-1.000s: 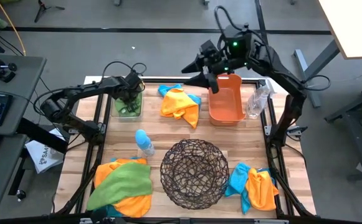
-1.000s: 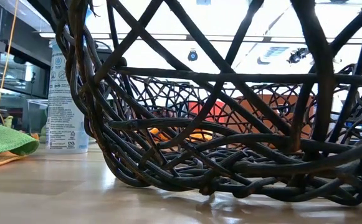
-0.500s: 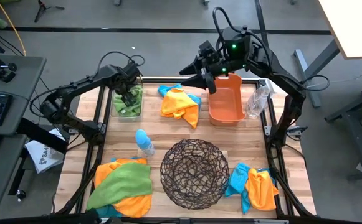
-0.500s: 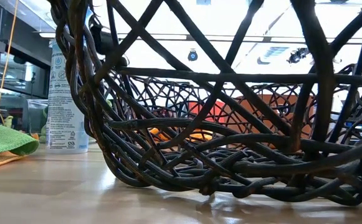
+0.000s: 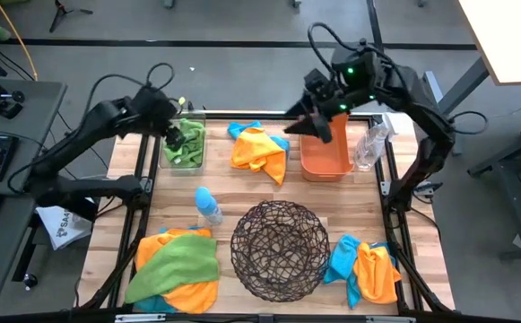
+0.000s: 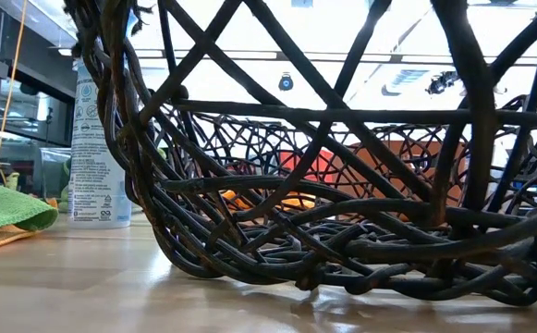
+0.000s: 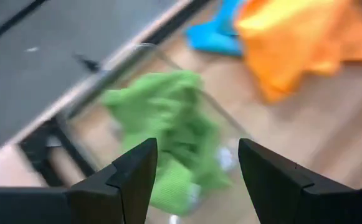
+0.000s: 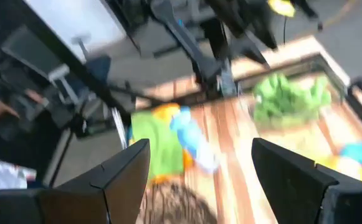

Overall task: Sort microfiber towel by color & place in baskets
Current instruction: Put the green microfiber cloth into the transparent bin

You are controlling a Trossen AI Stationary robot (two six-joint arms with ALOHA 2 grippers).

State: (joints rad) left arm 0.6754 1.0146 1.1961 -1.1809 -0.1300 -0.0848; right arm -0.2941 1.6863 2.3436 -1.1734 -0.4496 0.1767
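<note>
A green microfiber towel lies crumpled in the clear bin at the far left. My left gripper is rising part open well above it, touching nothing. My right gripper hangs open above the far left rim of the salmon-orange basket, with nothing between its fingers. An orange towel over a blue one lies between the two containers. The round dark wire basket stands at the near middle.
A green and orange towel pile lies at the near left, and a blue and orange pile at the near right. A blue-capped bottle stands left of the wire basket. A clear plastic item lies at the far right edge.
My left gripper has risen out of the clear bin and drawn a little toward the table's left edge; the green towel stays in the bin. My right gripper has swung a little toward the right, over the orange basket's far rim.
</note>
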